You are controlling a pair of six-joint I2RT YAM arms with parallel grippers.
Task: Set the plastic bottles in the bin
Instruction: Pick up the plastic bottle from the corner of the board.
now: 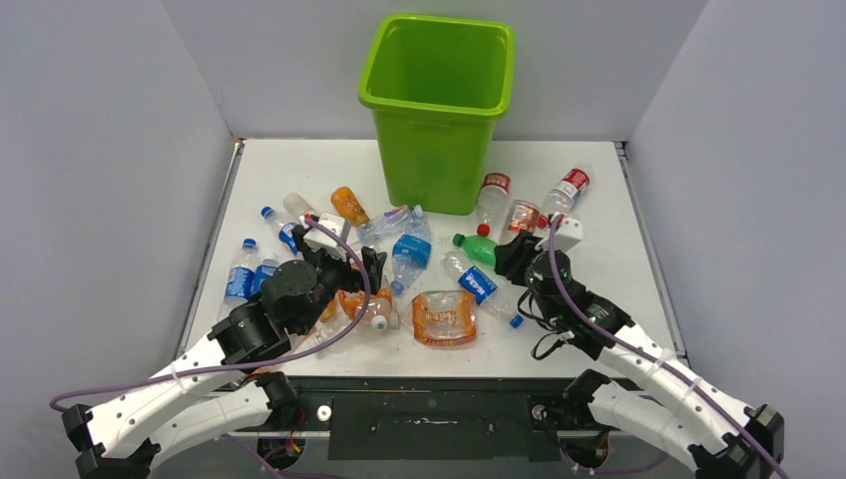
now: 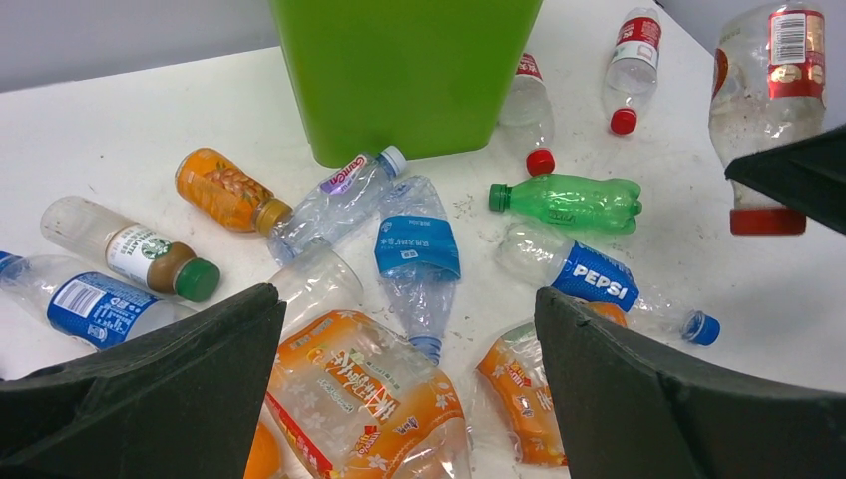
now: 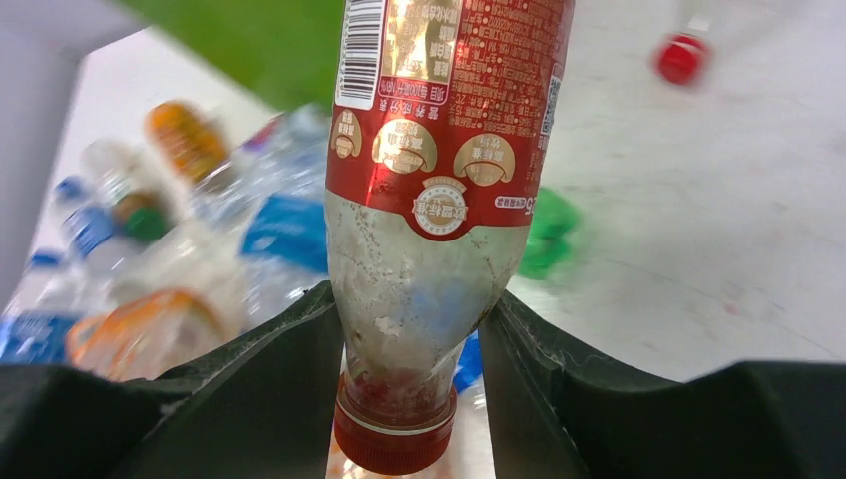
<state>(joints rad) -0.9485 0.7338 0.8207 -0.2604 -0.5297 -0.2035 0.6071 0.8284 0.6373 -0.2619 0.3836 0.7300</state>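
The top camera looks down from above the near edge, across the table (image 1: 299, 170) to the far bin (image 1: 436, 60). The left wrist camera faces far, low over the bottles (image 2: 417, 249), and shares that bin. The right wrist camera sits close against a red-labelled bottle (image 3: 439, 150).

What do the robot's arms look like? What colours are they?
The left arm and right arm are chunky white tubes with round black joints. A thin purple cable runs along each. The fingers are black wedges, and a small white box sits at each wrist.
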